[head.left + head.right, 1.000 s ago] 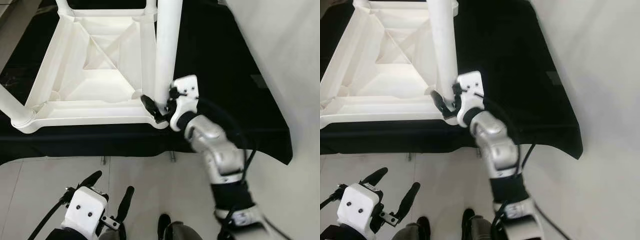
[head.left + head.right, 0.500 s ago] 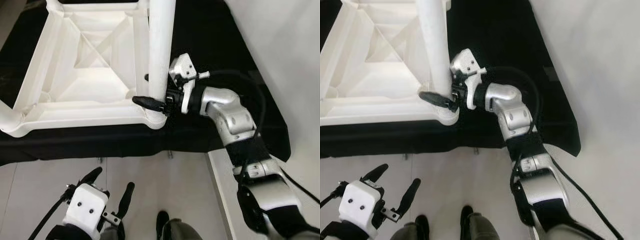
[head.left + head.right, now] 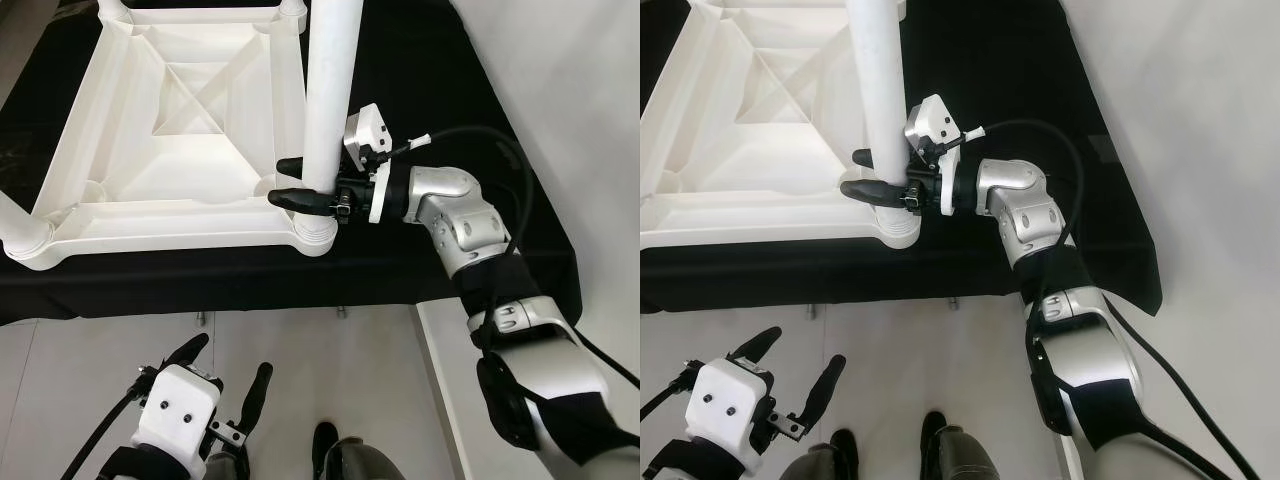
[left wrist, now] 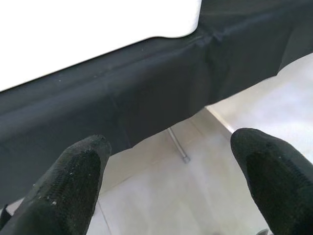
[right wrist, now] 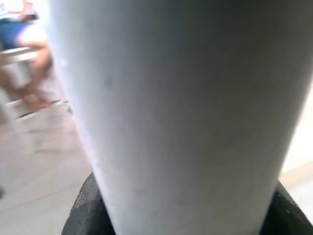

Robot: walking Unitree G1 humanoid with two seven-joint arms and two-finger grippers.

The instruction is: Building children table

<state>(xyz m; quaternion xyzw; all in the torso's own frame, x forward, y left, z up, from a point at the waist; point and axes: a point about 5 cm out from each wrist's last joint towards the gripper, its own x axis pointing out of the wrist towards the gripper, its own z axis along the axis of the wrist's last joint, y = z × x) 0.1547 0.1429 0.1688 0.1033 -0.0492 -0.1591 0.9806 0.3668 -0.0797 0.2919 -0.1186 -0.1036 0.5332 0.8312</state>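
1. Left eye view: an upturned white plastic children's table (image 3: 180,130) lies on a desk (image 3: 450,100) draped in black cloth, its near edge close to the desk's front edge. Open tiled floor (image 3: 330,370) runs below, and a pale wall (image 3: 570,90) stands to the right. The right claw (image 3: 300,180) reaches in sideways from the right, arm bent at the elbow, its two black fingers clasped about the white table leg (image 3: 330,90) just above the near right corner socket. Half a second ago only one finger showed at the leg's base; now both fingers wrap the leg, slightly higher.

2. Right eye view: the same grip shows. The left claw (image 3: 795,385) hangs low over the floor, fingers spread apart and empty, much as before.

3. Left wrist view: the left claw's fingertips (image 4: 73,181) stand wide apart, holding nothing, with the desk's black cloth edge and tiled floor beyond.

4. Right wrist view: the white leg (image 5: 181,117) stands close up between the black finger pads (image 5: 85,215), touching both.
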